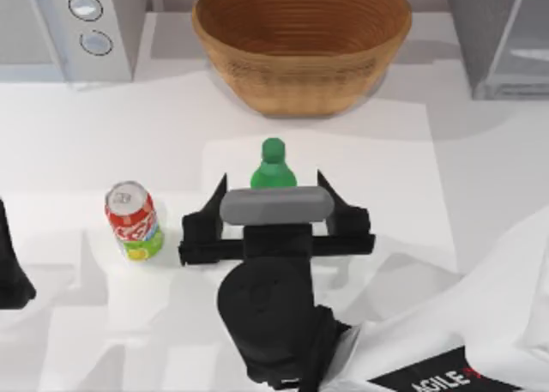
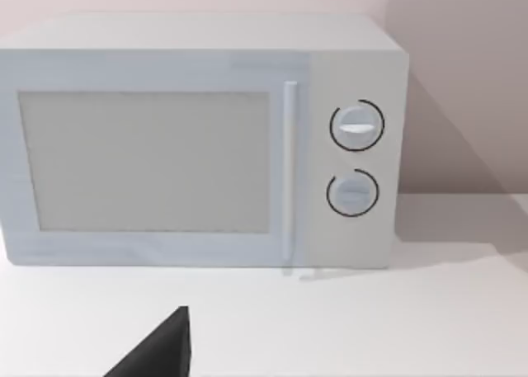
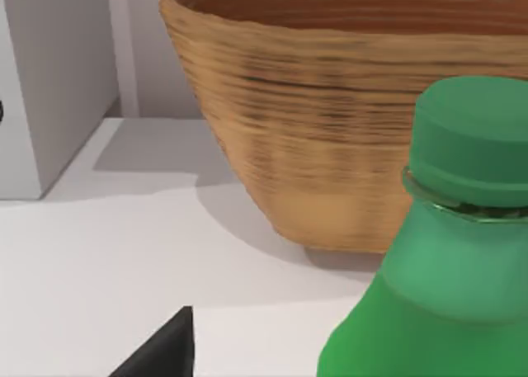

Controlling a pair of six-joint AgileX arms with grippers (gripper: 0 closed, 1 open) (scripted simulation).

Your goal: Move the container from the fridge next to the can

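White tabletop (image 1: 480, 177) carries a white microwave with two round knobs (image 1: 64, 27) at its far left corner, a round wicker bowl (image 1: 300, 40) at the far edge's middle, and the grey glass-doored fridge (image 1: 502, 36) at the far right corner. Out of the fridge, the slim green plastic bottle with its green cap (image 1: 273, 165) stands upright mid-table, between the spread fingers of my right gripper (image 1: 273, 205); the jaws stand wide and grip nothing. The short red soda can (image 1: 134, 220) sits near, toward the left edge, apart from the bottle. My left gripper (image 1: 13, 272) is parked at the left edge; whether its jaws are open I cannot tell. Pulling back crookedly, I judge, could clip the bottle and topple it toward the can.
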